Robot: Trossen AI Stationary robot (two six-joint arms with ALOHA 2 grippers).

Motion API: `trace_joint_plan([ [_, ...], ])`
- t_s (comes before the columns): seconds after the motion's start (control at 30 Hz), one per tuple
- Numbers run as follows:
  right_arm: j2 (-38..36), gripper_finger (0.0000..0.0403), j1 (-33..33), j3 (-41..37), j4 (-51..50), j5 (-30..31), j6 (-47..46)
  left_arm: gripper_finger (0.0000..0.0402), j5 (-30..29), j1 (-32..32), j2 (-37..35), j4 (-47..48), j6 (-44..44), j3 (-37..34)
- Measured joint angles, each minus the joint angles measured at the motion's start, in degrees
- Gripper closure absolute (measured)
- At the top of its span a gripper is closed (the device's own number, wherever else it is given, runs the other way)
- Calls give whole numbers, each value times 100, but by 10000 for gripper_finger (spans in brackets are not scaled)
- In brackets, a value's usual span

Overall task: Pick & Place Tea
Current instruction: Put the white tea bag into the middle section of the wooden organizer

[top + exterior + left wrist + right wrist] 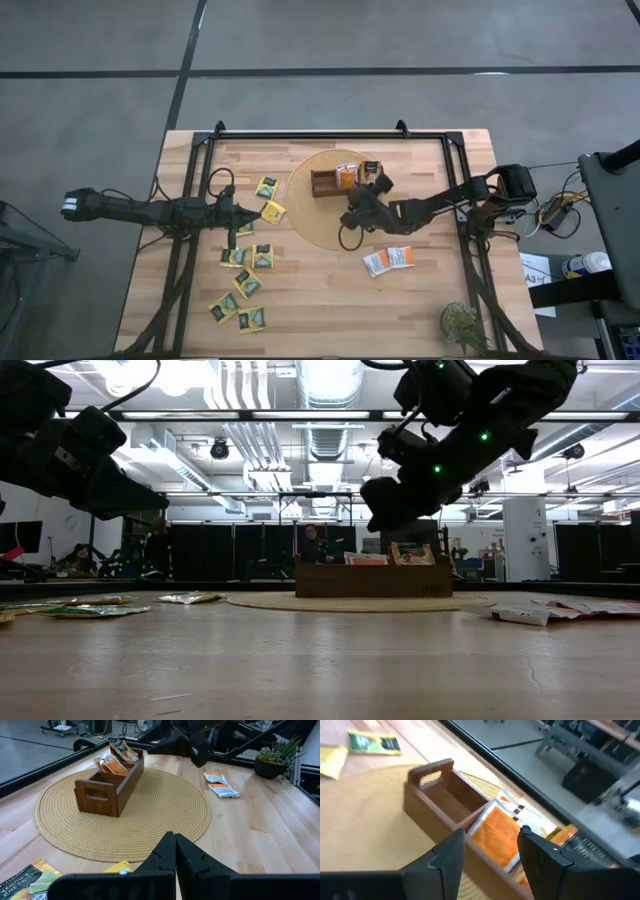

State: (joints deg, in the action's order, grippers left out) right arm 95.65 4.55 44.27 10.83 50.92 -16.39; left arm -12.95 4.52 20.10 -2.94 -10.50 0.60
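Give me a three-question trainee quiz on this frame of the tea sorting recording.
1. True or false: the wooden tray stands on the round woven mat.
2. Which hand is open above the tray: left or right?
3. Multiple choice: the two white-and-orange packets lie A) in the tray, B) on the bare table off the mat, C) in the left hand.

Key
1. True.
2. Right: the right hand hangs open over the orange packets in the tray; the left hand is shut, near the yellow-green packets.
3. B.
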Motion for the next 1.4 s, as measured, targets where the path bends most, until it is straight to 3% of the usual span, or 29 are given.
trace_joint_plan([
  [0.17,0,227,224,0,-8,-278,-435,402,0,0,-1,1,0,0],
  [0.47,-1,222,535,0,33,-1618,-921,402,2,1,0,2,0,0],
  [0.7,-1,229,713,-2,440,-1652,-1946,402,2,0,-1,1,2,0],
  [1.1,-1,222,761,-2,757,-1718,-4823,402,0,1,-2,1,1,0],
  [1.4,1,223,931,-2,754,-2184,-5248,402,1,1,-2,1,1,0],
])
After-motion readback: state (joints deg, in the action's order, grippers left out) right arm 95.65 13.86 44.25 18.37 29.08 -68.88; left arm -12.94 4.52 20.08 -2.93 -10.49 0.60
